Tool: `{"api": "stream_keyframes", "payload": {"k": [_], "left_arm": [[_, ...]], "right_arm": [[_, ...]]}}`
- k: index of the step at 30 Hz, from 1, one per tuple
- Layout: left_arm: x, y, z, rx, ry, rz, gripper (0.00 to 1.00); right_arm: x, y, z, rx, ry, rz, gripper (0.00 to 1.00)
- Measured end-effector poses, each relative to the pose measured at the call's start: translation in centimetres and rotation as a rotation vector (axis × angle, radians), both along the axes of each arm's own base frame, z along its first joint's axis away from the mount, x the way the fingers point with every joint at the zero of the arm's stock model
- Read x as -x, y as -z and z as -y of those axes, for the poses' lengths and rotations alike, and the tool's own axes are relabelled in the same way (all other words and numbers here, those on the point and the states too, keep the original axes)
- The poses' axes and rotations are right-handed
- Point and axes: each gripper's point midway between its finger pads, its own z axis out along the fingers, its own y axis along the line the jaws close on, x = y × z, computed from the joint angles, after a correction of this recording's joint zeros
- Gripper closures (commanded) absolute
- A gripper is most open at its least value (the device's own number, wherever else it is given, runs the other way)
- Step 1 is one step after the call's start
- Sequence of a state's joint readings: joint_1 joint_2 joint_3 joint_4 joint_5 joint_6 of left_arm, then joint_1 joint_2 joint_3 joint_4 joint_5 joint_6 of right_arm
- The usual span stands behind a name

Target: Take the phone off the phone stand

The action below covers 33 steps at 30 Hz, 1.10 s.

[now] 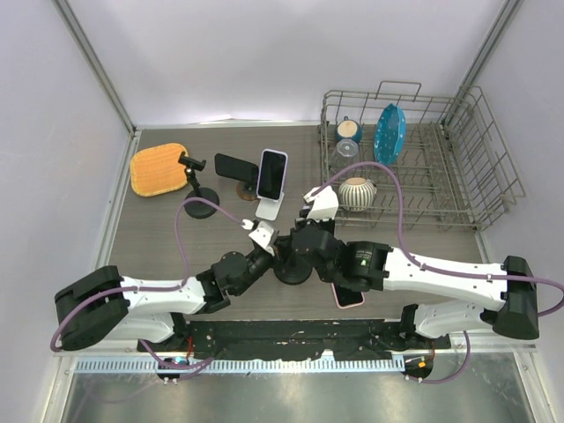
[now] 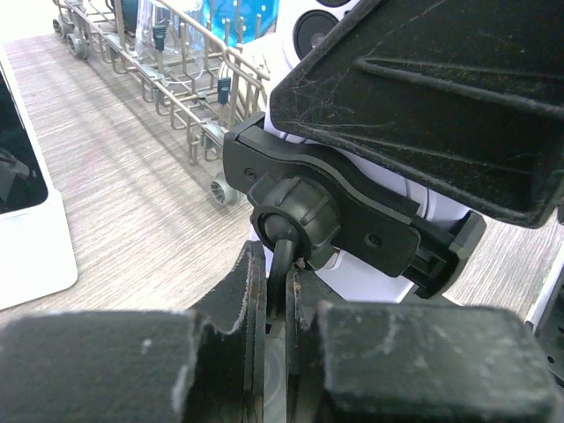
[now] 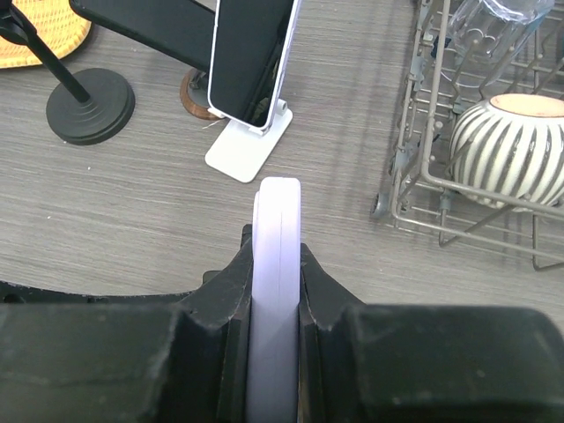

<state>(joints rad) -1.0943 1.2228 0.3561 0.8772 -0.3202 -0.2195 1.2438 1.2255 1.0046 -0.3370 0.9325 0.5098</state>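
A black phone stand (image 1: 291,270) stands in the middle of the table between my two arms. My left gripper (image 1: 267,241) is shut on the stand's thin stem (image 2: 282,257), just below the ball joint of its black clamp (image 2: 352,207). The pale lavender phone (image 3: 278,225) sits in that clamp; its white back shows behind it in the left wrist view (image 2: 366,280). My right gripper (image 3: 276,256) is shut on the phone's edge from above. In the top view the right gripper (image 1: 306,236) covers the clamp, and one pink end of another phone (image 1: 347,298) pokes out under the arm.
Behind stand a third phone on a white stand (image 1: 271,179), a dark phone on a wooden stand (image 1: 234,166), an empty black stand (image 1: 199,196) and a yellow woven mat (image 1: 159,169). A wire dish rack (image 1: 458,189) at the right holds a striped bowl (image 1: 357,191) and a blue plate (image 1: 389,132).
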Motion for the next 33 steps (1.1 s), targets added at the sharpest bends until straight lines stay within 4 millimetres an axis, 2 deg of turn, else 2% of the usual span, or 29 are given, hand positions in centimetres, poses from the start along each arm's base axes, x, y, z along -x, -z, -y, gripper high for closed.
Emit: {"api": "stream_keyframes", "payload": {"k": [10, 33], "left_arm": [[1.4, 0.0, -0.3, 0.04, -0.069, -0.003, 1.0], [1.8, 0.0, -0.9, 0.087, -0.147, -0.028, 1.0]], "right_arm": [[0.6, 0.1, 0.3, -0.045, 0.055, -0.017, 0.99], [0.6, 0.4, 0.6, -0.107, 0.179, -0.026, 0.99]]}}
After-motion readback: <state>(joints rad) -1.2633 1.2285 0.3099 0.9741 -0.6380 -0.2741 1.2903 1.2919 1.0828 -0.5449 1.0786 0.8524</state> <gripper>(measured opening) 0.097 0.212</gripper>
